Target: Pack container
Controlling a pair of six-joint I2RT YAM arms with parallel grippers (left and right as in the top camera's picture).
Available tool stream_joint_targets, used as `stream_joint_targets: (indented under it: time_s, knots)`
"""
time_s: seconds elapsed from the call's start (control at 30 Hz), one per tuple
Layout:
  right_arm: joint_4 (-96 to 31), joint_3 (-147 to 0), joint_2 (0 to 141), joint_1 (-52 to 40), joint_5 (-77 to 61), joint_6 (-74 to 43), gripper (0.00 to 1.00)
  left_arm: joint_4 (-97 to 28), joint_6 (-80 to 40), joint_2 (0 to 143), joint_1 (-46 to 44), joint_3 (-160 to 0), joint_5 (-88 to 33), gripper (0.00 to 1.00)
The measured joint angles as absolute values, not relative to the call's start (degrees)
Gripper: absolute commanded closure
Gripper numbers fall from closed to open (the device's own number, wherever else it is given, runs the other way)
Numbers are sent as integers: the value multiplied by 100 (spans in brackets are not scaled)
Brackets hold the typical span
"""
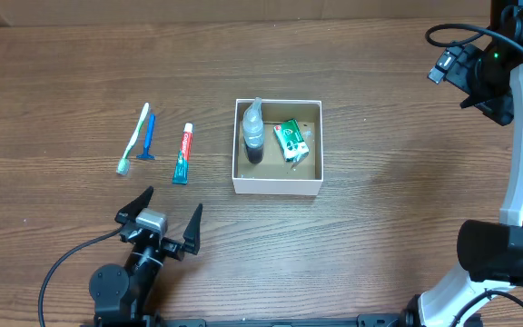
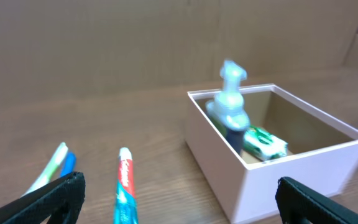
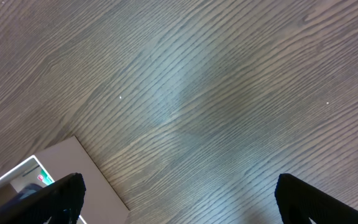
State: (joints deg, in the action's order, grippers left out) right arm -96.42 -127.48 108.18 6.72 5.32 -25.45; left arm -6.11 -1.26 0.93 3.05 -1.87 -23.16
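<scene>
Your left gripper (image 1: 172,202) raised at the table's (image 1: 379,236) near edge, jaws apart, empty | container (image 1: 277,188) mid-table, white walls, brown inside, holding 1 bottle (image 1: 253,132) and 1 green packet (image 1: 291,141) | your right gripper (image 3: 179,186) raised over the far right corner, jaws apart, empty

In front of me the container (image 1: 277,188) sits flat mid-table: square, shallow, open-topped, white-walled, brown inside, partly filled.

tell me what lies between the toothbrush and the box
In the overhead view, a blue-handled tool beside the toothbrush, then a toothpaste tube, then bare table up to the box.
</scene>
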Motion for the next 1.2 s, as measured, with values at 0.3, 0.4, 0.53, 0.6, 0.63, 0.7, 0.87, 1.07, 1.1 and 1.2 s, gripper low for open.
stream_joint_targets:
  time_s: [0.3, 0.4, 0.53, 0.6, 0.63, 0.7, 0.87, 1.07, 1.1, 1.2]
  knots:
    - [-9640, -12742, 10818, 672, 521, -2547, 0, -2596, -720, 1678, 305, -2803, -1835, 0]
    - [-9640, -12737, 10818, 672, 508, -2545, 0, -3269, -764, 3083, 305, -3959, -1737, 0]
    - [-9640, -12737, 10818, 672, 491, -2543, 0, -4622, -690, 5266, 305, -5398, -1787, 0]
    - [-9638, -12737, 10818, 672, 489, -2545, 0, -5284, -642, 6329, 305, -6040, -1820, 0]
    - [-9644, -12737, 10818, 672, 489, -2545, 0, -5516, -622, 6812, 305, -6329, -1826, 0]
    - [-9636, -12737, 10818, 672, 489, -2541, 0, -5878, -585, 7642, 305, -6796, -1846, 0]
    - [-9644, -12737, 10818, 672, 489, -2547, 0, -6217, -373, 8873, 305, -7153, -1868, 0]
    - [-9644, -12737, 10818, 672, 489, -2547, 0, -5859, -106, 9327, 191, -7155, -1363, 0]
    - [-9647, -12737, 10818, 672, 489, -2543, 0, -5728, -80, 9327, 158, -7155, -1310, 0]
    - [-9640, -12737, 10818, 672, 489, -2547, 0, -5192, 16, 9327, 64, -7172, -1140, 0]
